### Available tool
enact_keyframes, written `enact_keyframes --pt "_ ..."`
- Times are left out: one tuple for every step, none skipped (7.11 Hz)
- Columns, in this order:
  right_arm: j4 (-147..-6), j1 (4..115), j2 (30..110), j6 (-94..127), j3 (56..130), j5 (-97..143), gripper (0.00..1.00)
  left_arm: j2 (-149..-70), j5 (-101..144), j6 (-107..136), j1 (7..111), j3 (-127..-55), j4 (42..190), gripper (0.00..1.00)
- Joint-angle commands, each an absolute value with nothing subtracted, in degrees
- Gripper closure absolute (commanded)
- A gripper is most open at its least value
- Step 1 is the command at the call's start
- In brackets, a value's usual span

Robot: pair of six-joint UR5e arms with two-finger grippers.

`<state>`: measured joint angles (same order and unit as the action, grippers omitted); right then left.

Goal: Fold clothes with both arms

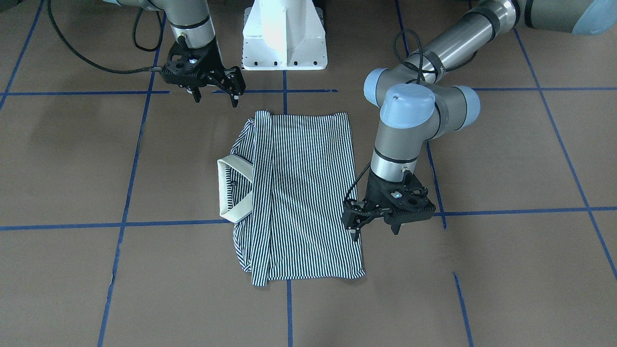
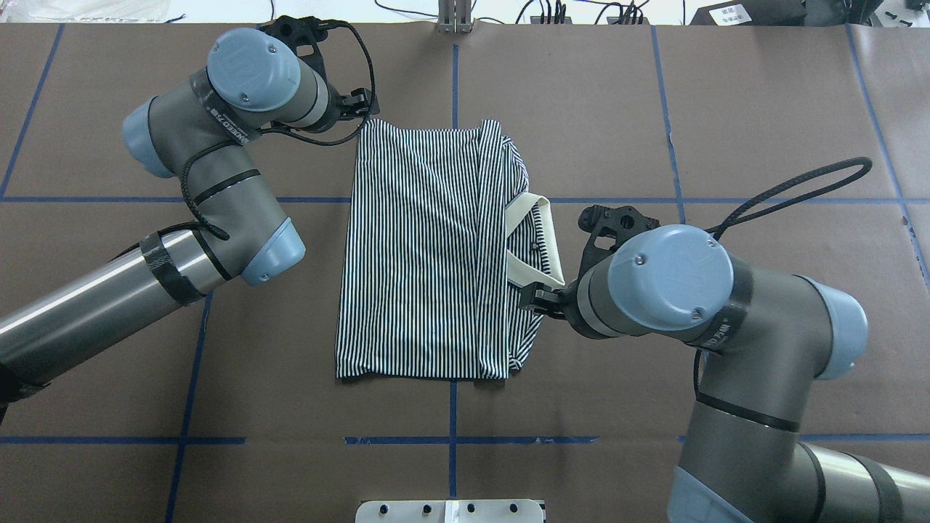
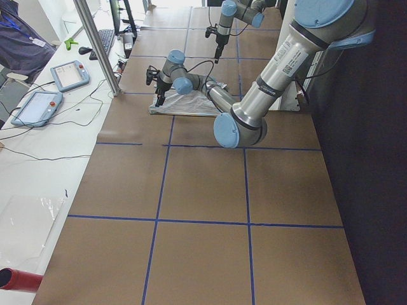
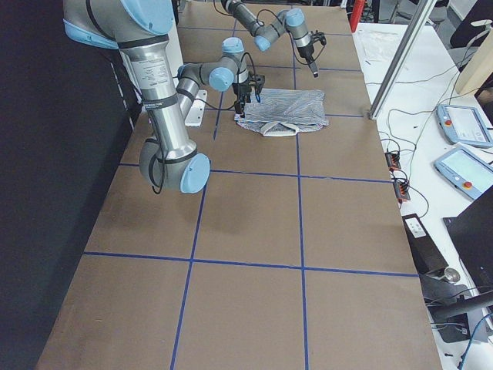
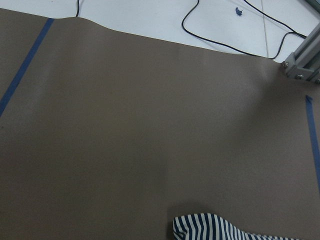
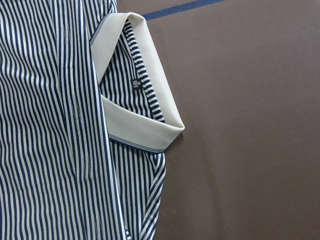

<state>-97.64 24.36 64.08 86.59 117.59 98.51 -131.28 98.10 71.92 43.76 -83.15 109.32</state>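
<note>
Left gripper (image 1: 375,229) and right gripper (image 1: 216,96) both stand spread wide, holding nothing. Between them the polo shirt (image 1: 308,193) lies flat at the middle of the table (image 1: 506,159), collar (image 1: 226,190) toward the robot's right, its longer side running away from the robot. Each gripper hangs just off a diagonal corner: left at the far, collarless edge, right at the near collar side, so neither looks nearer.

A brown paper-covered table (image 1: 506,154) carries a grid of blue tape lines (image 1: 72,226). A white metal pedestal base (image 1: 284,33) stands at the middle of one long edge. Across the table rises a silver aluminium post (image 3: 96,47). On the white bench beyond it lie a grey screen pendant (image 3: 68,75), a second grey pendant (image 3: 37,107), a clear plastic sheet (image 3: 25,219) and a red cylinder (image 3: 19,279).
</note>
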Motion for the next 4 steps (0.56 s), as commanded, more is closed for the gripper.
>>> enact_keyframes --pt "-97.8 24.2 57.9 85.0 109.9 98.7 0.0 -129.3 101.3 72.0 43.4 -93.8 100.5 0.0" --pt "-97.8 24.0 56.4 85.0 107.8 98.9 0.0 -127.2 102.5 72.0 43.4 -96.7 100.5 0.0" --pt "-98.4 23.5 54.4 84.9 105.4 99.1 0.0 -126.2 102.5 72.0 43.5 -97.6 100.4 0.0" --pt "-99.5 22.7 51.3 83.5 101.7 99.1 0.0 -126.0 102.5 71.9 43.5 -97.8 100.4 0.0"
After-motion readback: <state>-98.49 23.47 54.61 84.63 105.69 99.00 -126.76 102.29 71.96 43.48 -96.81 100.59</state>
